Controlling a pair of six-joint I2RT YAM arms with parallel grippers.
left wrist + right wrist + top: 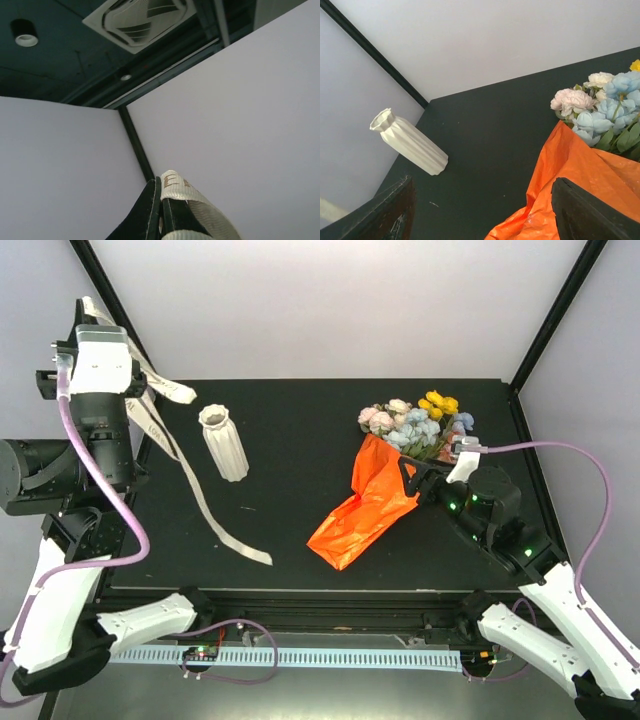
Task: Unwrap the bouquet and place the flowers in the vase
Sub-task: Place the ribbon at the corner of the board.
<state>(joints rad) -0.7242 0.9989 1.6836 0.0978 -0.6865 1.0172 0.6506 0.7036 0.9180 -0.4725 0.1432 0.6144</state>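
Cream ribbon [195,490] is pinched in the closed left tool [159,200], which is held high at the left edge. The ribbon's free length is draped down onto the dark surface [300,410] in a long curve. Just right of it the vase [224,443] is seen upright, with nothing visible in its mouth, well apart from the other things.

Further right the bouquet [365,505] is laid on the surface. Its orange paper [570,165] is wrapped loosely around the stems, and the flowers [415,420] project from the far end towards the back right corner. The right tool [415,480] is positioned at the bouquet's right side with its jaws wide apart. An edge of the paper is seen between them, but nothing is gripped, and contact cannot be confirmed.

With the ribbon off, the untying is judged done. The paper is yet to be opened, and the flowers are yet to be lifted out and set in the vase, so the task is judged to be at an early stage.
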